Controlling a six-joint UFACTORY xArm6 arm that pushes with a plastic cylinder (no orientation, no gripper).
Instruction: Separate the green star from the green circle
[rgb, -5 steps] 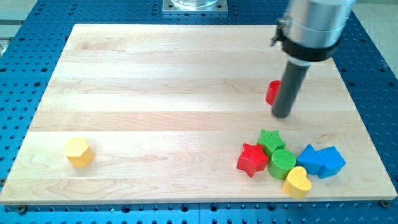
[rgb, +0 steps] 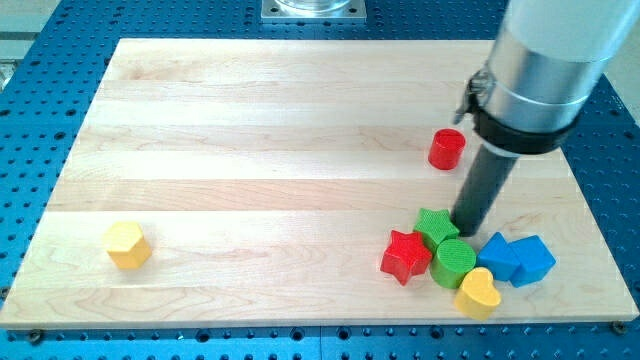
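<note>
Toward the view's lower right, the rod's tip (rgb: 468, 232) rests on the wooden board (rgb: 250, 120), touching or just beside the upper right edge of the green star (rgb: 434, 224); it has no jaws and grasps nothing. The green star touches the green circle (rgb: 455, 262) just below it, so the separation is not yet done. Crowded around them (all close) sit a red star (rgb: 405, 256), a yellow heart (rgb: 478, 293) and two blue blocks (rgb: 515, 258).
</note>
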